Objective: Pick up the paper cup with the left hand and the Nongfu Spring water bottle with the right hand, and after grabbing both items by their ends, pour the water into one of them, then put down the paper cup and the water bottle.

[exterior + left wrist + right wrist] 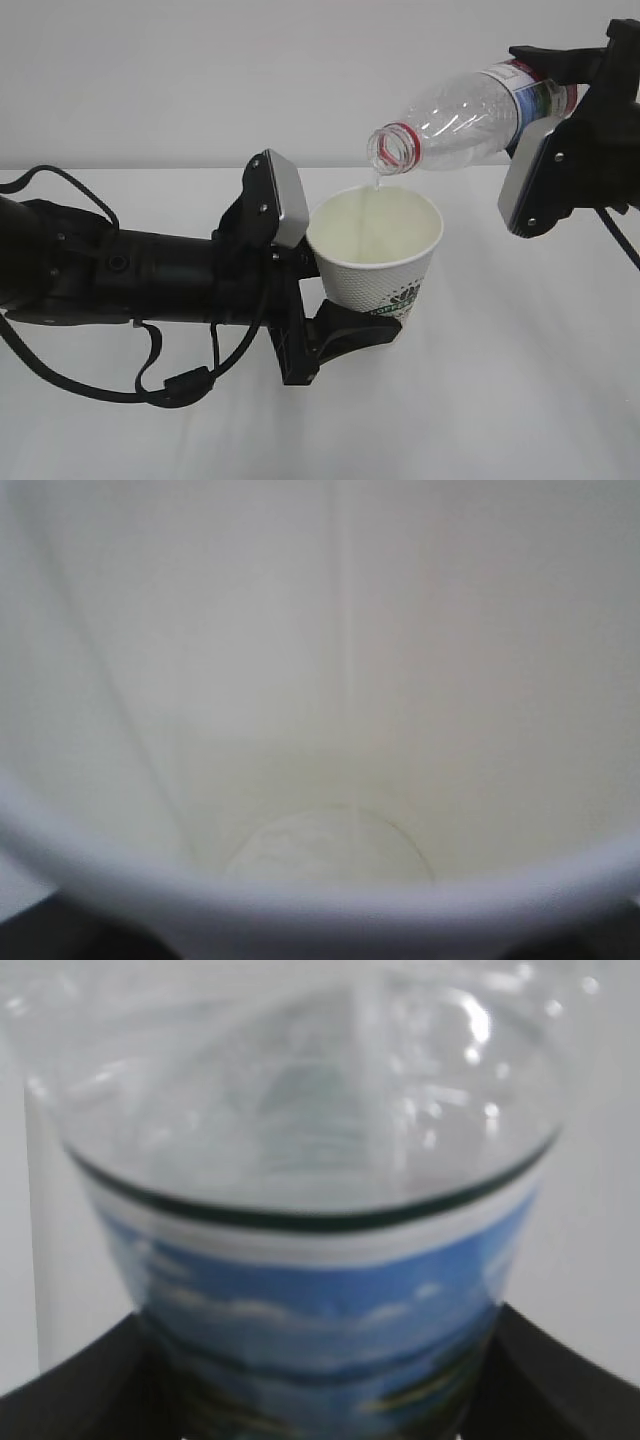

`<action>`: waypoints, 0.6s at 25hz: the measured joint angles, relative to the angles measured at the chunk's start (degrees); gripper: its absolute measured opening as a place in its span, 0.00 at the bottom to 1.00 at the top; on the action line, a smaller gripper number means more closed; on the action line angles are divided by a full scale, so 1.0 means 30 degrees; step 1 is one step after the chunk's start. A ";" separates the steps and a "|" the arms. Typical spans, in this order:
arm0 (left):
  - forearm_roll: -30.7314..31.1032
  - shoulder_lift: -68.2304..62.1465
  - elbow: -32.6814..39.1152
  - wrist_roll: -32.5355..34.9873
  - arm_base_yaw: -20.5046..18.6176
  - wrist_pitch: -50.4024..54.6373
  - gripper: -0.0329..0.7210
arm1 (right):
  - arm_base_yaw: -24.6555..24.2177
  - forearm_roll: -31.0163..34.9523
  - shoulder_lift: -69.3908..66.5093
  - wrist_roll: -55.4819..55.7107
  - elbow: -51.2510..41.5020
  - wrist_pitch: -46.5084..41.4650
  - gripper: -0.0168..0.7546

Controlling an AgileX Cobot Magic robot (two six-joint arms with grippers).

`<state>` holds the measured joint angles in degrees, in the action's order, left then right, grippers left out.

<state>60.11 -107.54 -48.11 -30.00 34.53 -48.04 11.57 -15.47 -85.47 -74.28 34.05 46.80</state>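
While the left hand (350, 335) clamps the base of the paper cup (375, 262) between its two fingers, it holds the cup upright above the white table (520, 400), roughly over the middle, well in from the near edge. The right hand (570, 170) grips the Nongfu Spring water bottle (470, 112) at its labelled bottom end, jaws closed on the label, and tips the bottle so its uncapped mouth hangs just over the cup's far rim. A thin thread of the water (376, 183) drops from the mouth into the cup. From the left wrist view the cup's inside (330, 730) looks nearly dry, with only a shallow pool at the bottom. The right wrist view shows the bottle (320, 1260) pinched between the dark fingers, its clear body still holding water.

Both pick-ups are done and the pour is under way, probably near its start. Righting the bottle and setting both things down on the table remain.
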 joint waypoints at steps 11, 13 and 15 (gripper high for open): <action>0.0000 0.0000 0.0000 0.0000 0.0000 0.0000 0.77 | 0.0000 0.0000 0.0000 -0.0045 0.0000 0.0000 0.69; 0.0000 0.0000 0.0000 0.0000 0.0000 0.0000 0.77 | 0.0000 0.0000 0.0000 -0.0045 0.0000 0.0000 0.69; 0.0000 0.0000 0.0000 0.0000 0.0000 0.0000 0.77 | 0.0000 0.0000 0.0000 -0.0075 0.0000 0.0000 0.69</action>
<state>60.11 -107.54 -48.11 -30.00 34.53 -48.04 11.57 -15.47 -85.47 -74.50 34.05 46.80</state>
